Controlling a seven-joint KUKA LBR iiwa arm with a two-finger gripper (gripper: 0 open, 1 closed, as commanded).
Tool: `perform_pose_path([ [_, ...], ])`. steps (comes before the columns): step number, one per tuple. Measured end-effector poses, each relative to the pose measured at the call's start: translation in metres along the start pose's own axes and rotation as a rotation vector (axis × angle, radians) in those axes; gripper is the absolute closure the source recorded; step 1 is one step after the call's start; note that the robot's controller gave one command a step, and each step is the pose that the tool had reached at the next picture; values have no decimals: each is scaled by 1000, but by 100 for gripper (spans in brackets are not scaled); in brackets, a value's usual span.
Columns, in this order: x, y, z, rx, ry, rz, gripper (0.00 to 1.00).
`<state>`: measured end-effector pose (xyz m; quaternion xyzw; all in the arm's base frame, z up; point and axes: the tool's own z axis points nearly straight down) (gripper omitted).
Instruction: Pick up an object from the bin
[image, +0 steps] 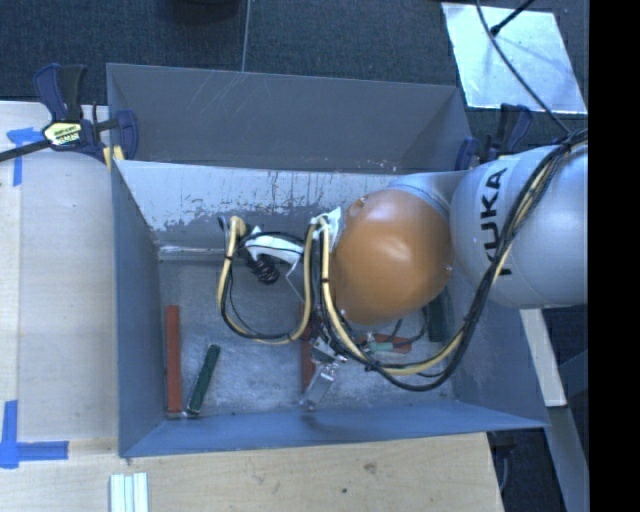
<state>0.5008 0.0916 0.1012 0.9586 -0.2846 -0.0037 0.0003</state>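
Lettering, one entry: large black capitals on the silver casing of the arm link (525, 230), at the right side of the bin (300, 110). The word runs lengthwise up the casing, turned on its side. "UKA" reads plainly; one more letter at the lower end is partly covered by a dark cable (488, 288) crossing it, brand name KUKA.

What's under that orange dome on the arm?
The gripper hangs beneath the dome, beside a small reddish stick. A dark object peeks out on the right. The bin floor directly below is covered.
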Motion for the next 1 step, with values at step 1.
perform_pose_path([
  [1,75,45,27,0,6,-121,0],
])
